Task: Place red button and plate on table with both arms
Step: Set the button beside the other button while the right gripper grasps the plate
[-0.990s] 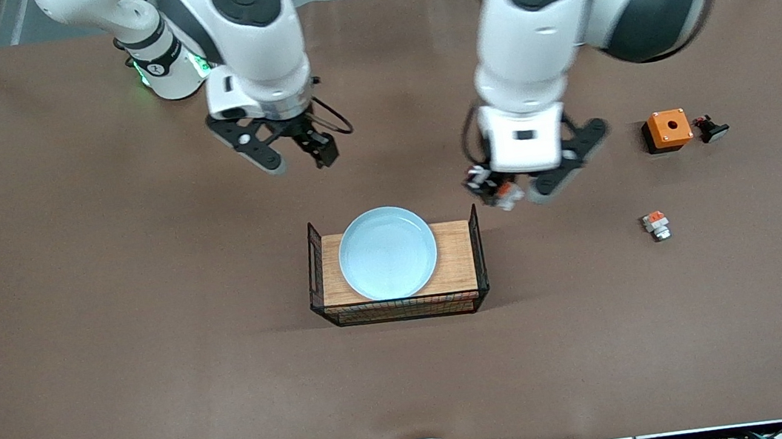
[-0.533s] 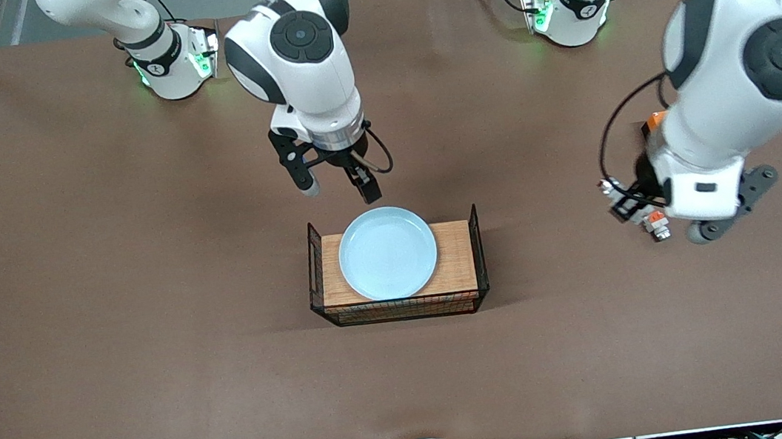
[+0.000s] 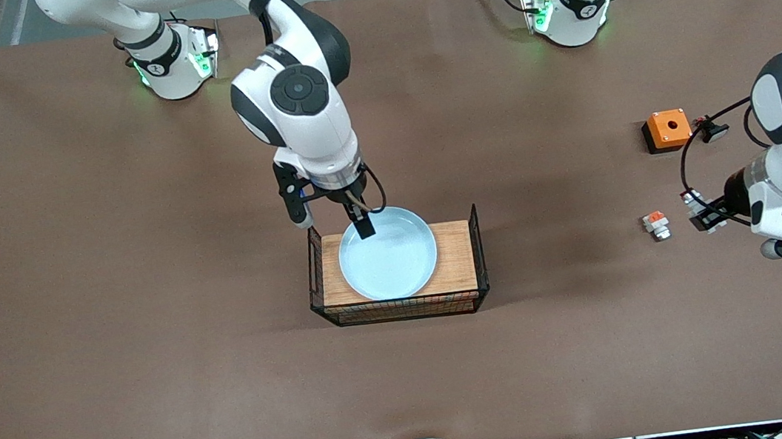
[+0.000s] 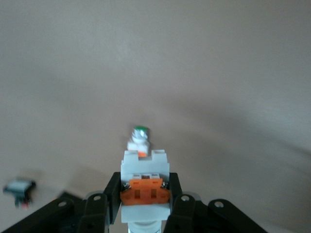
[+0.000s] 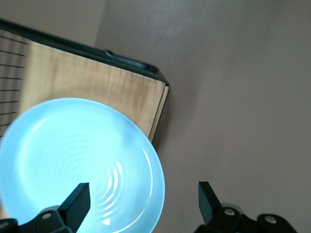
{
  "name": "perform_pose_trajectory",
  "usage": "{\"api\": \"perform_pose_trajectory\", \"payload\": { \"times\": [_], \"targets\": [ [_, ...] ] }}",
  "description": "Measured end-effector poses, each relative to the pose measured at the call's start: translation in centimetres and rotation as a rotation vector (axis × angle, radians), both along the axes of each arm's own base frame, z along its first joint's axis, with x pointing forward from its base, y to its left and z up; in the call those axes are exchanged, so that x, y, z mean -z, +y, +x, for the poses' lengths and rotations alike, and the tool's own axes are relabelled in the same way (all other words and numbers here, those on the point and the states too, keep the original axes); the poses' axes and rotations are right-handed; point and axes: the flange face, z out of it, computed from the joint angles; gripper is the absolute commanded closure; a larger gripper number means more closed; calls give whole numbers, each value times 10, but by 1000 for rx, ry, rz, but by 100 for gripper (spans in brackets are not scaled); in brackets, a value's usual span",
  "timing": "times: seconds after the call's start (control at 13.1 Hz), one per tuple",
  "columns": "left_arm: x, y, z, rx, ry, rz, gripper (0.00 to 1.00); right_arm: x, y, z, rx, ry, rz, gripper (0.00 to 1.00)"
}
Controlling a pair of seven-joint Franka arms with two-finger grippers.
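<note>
The right gripper (image 3: 331,216) hangs over the edge of the plate (image 3: 388,253) that faces the robots' bases, its jaws spread wide and holding nothing. In the right wrist view one finger (image 5: 77,200) stands above the plate's (image 5: 73,155) pale-blue bowl and the other is above the bare brown desk (image 5: 233,87), so the raised rim runs between the jaws. The plate lies on a wooden board (image 3: 457,256) with black wire ends (image 3: 476,239).

The left gripper (image 3: 704,214) hovers over the desk (image 3: 158,390) toward the left arm's end, its jaws clenched on the red button (image 3: 697,210). In the left wrist view the red button (image 4: 145,191) sits upright between the jaws, orange block level with the fingertips. A shorter orange-and-white piece (image 3: 656,225) lies on the cloth just beside the jaws. An orange box (image 3: 667,129) sits well apart from them.
</note>
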Motion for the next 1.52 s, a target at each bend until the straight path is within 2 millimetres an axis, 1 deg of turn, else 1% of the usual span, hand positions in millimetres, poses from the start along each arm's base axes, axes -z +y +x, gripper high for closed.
{"api": "perform_pose_trajectory", "payload": {
  "times": [0.23,0.3,0.46,0.61,0.84,0.99,1.07,1.22,1.29,1.37,1.45,1.52],
  "targets": [
    [68,51,-5,94,-2,-13,98,22,7,-3,25,20,-9,3],
    [86,59,-4,115,0,-17,98,26,8,-2,31,21,-8,3],
    [115,70,-2,162,-6,-21,98,32,11,-3,32,23,-6,7],
    [138,77,-2,200,-10,-24,96,38,15,-5,29,26,-7,17],
    [164,85,-6,211,13,-34,94,35,17,-4,29,21,-1,33],
    [172,93,-9,225,25,-39,93,33,18,-3,29,17,3,43],
    [174,101,-10,234,27,-41,91,32,18,-3,29,15,4,45],
    [176,113,-13,248,30,-45,80,30,19,-3,27,13,6,49],
    [177,116,-14,248,32,-46,69,30,20,-4,25,13,7,51],
    [179,117,-15,249,34,-47,42,30,21,-5,21,12,6,53],
    [181,117,-15,249,36,-48,21,30,22,-5,18,9,3,58],
    [182,116,-15,250,38,-49,8,30,22,-6,15,7,1,62]
  ]
}}
